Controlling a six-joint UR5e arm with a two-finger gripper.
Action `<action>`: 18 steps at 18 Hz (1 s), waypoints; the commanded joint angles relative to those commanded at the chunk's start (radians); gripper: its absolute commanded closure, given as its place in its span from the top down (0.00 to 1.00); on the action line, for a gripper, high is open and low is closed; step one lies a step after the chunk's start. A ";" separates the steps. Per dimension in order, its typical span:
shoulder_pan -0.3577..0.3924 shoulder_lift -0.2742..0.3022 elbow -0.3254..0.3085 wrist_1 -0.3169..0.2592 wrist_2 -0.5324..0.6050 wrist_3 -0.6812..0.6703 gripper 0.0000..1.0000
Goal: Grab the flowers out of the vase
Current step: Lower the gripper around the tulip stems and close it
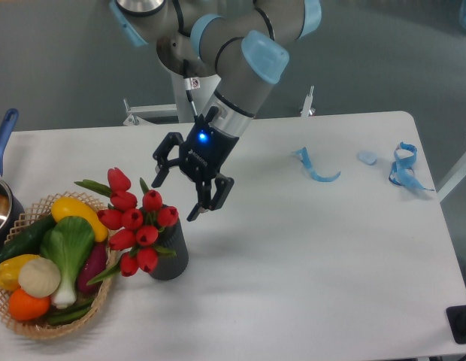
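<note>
Claw (175, 192) spread, holding nothing, tilted down-left just beside the flowers (135, 220), likely to straddle the bunch. Flowers sit in the vase (171, 256) on the tabletop (308, 256), leaning toward the wicker basket (104, 289) near it.

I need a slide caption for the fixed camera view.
Open tool hovers above red flowers in the grey vase.
</note>
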 joint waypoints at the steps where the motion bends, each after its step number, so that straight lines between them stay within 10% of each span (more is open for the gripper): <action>1: -0.005 -0.011 0.011 0.000 0.000 0.000 1.00; 11: -0.051 -0.051 0.040 0.028 0.000 0.000 1.00; 18: -0.049 -0.052 0.052 0.026 -0.006 0.000 0.47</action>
